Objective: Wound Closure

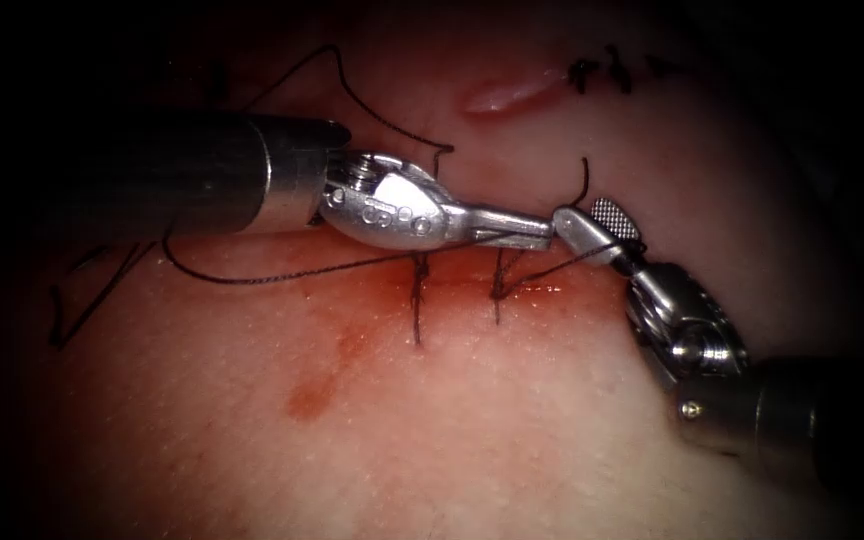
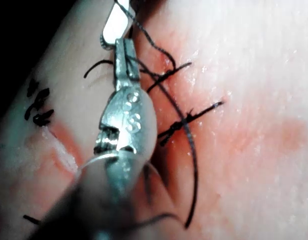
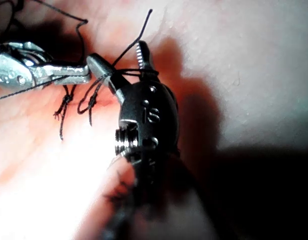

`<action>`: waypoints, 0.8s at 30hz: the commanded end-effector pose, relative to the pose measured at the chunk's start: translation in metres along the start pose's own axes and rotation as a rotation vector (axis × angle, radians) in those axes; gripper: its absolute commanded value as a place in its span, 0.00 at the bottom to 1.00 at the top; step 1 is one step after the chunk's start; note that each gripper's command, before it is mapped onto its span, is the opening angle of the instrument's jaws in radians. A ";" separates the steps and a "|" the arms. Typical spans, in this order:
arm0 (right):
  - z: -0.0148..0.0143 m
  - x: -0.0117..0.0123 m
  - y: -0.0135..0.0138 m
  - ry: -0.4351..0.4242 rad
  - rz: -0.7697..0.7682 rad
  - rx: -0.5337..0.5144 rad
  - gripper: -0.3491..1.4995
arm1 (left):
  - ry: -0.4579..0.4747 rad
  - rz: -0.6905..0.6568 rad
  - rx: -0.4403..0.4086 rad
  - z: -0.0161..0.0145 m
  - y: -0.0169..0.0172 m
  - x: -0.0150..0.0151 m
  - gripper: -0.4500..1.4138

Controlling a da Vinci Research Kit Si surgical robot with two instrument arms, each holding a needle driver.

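Dark thread (image 1: 252, 278) trails in loops over the tissue (image 1: 512, 420) at far left, then runs right beneath the left gripper (image 1: 527, 228). That gripper lies alongside the cut (image 1: 452, 275), narrow, jaws together; the thread seems pinched at their tip, though I cannot be sure. Below it, two tied stitches (image 1: 418, 300) cross the cut, tails short, in red fluid (image 1: 342, 345). Right gripper (image 1: 597, 228) meets it tip to tip, jaws spread wide, thread lying between them and around the neck, a loose end curling upward. Needle: not made out.
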 end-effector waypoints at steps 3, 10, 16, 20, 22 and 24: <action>0.0016 -0.0011 -0.0005 -0.018 0.065 0.022 0.70 | -0.003 0.005 -0.013 0.0008 -0.0001 -0.0009 0.00; 0.0034 -0.0011 -0.0005 -0.035 0.116 0.031 0.70 | -0.008 0.009 -0.028 0.0010 0.0004 -0.0010 0.00; 0.0049 -0.0008 -0.0004 -0.037 0.136 0.034 0.70 | -0.012 0.018 -0.043 0.0012 0.0009 -0.0011 0.00; 0.0052 -0.0010 -0.0001 -0.044 0.143 0.038 0.66 | -0.011 0.019 -0.047 0.0013 0.0010 -0.0011 0.00; 0.0054 -0.0011 0.0000 -0.043 0.142 0.036 0.62 | -0.010 0.013 -0.051 0.0013 0.0011 -0.0011 0.00; 0.0056 -0.0011 0.0000 -0.044 0.141 0.030 0.46 | -0.010 0.014 -0.052 0.0014 0.0011 -0.0011 0.00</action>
